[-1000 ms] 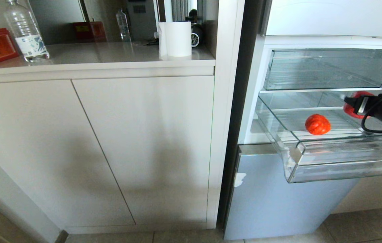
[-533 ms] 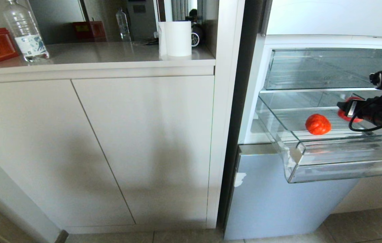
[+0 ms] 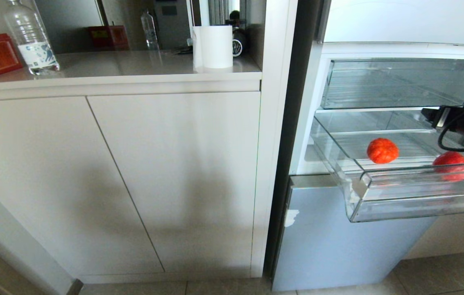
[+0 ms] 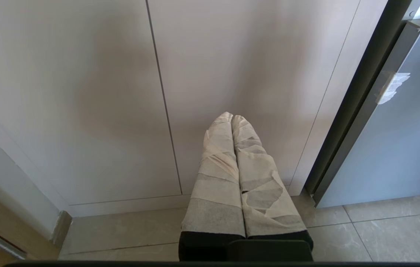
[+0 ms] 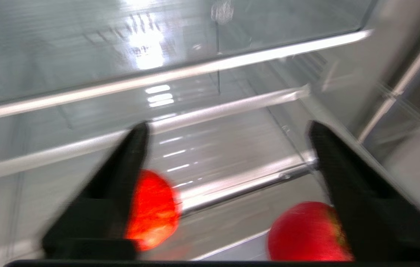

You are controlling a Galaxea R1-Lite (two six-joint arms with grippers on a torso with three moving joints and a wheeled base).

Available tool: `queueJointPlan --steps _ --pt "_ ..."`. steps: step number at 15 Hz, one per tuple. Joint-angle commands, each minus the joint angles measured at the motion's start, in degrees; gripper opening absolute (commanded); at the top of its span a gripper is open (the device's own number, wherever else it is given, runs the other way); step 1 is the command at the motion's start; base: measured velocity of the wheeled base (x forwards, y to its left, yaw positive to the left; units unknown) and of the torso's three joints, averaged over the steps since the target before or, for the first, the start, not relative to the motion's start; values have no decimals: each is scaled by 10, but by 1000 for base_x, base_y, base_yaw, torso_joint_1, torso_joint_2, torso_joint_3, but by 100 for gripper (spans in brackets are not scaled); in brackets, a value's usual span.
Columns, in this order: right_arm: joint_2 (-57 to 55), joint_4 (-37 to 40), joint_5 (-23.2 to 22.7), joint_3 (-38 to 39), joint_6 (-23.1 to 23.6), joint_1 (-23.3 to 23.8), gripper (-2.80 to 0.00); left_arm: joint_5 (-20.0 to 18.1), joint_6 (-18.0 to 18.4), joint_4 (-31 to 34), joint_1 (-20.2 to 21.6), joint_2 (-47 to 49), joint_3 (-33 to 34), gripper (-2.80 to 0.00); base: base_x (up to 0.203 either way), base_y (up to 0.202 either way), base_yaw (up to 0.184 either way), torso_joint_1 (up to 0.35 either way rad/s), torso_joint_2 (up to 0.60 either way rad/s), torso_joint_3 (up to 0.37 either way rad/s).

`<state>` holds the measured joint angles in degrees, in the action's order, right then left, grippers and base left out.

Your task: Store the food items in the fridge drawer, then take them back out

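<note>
Here, right gripper (image 5: 228, 126) spread wide and holding nothing, above the fridge drawer (image 3: 399, 192); two food items (image 3: 382, 150) (image 3: 453, 165) lying apart on its ribbed floor; left gripper (image 4: 233, 119) closed, empty, near the cabinet doors (image 4: 83, 92)

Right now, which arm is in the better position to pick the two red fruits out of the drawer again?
The right. Its gripper hangs open above the fridge drawer, with both food items just below. The left gripper is shut, down by the cabinet doors.
</note>
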<state>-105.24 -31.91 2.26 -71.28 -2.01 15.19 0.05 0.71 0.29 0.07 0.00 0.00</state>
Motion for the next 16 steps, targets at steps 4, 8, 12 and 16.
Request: queueJointPlan --steps 4,8,12,16 --pt "239 2 1 215 -9 22 -280 0 0 0 0 1 0 -280 0 0 0 0 0 0" --pt "360 3 0 371 -9 98 -280 0 0 0 0 1 0 -280 0 0 0 0 0 0" --pt "398 3 -2 432 -16 130 -280 0 1 0 0 1 0 -280 0 0 0 0 0 0" --pt "357 7 -9 465 -15 130 -280 0 0 0 0 1 0 -280 0 0 0 0 0 0"
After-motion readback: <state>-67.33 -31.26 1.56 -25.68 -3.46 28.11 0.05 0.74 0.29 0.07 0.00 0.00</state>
